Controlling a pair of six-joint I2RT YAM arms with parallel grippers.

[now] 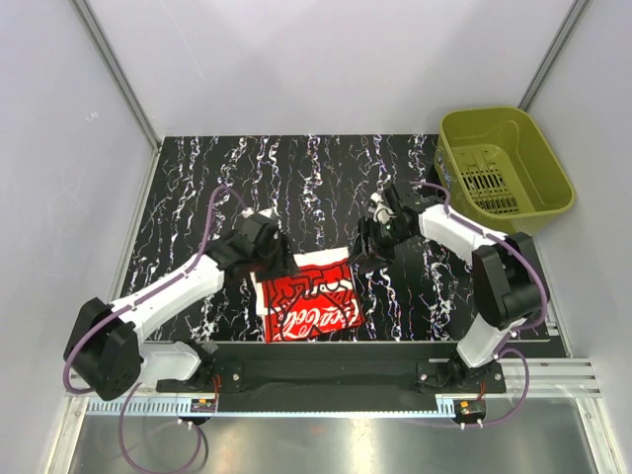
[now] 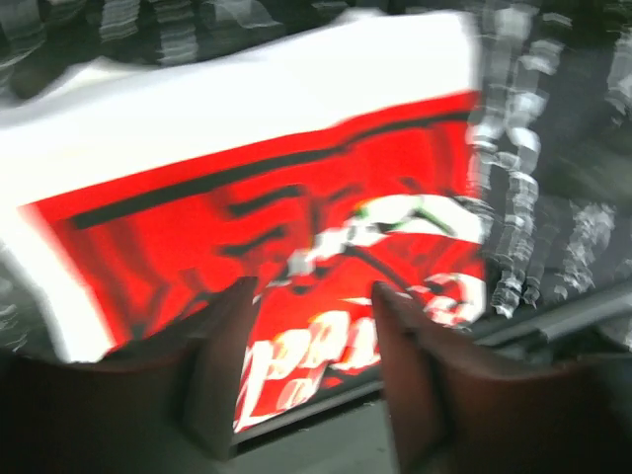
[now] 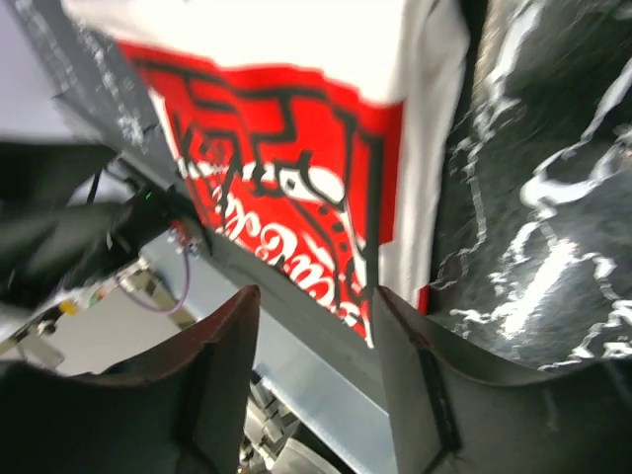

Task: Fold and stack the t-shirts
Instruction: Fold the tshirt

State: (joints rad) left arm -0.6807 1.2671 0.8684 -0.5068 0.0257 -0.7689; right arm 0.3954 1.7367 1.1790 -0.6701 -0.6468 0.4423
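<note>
T-shirt of off-white cloth with short sleeves (image 1: 308, 296) lies folded into a compact rectangle, with its large red graphic with white lettering facing up. It rests on the black table with white marble veins (image 1: 197, 197), close to the near edge. It is below and between the two claws.

The olive-green plastic basket with a slotted bottom (image 1: 541, 148) stands at the far right corner, well apart from the right claw, behind it and to its right.

The left claw (image 1: 279, 259) is above the far left corner of the shirt. In the left wrist view its two dark fingers (image 2: 232, 336) stand apart with nothing between them, so this claw is open. The red graphic fills the view in front of them. Whether the fingers touch the cloth, I cannot tell.

The right claw (image 1: 373, 240) is just beside the far right corner of the shirt, over the bare table. Its fingers (image 3: 232, 346) are also spread apart and hold nothing. The shirt lies ahead of them and to the left.
</note>
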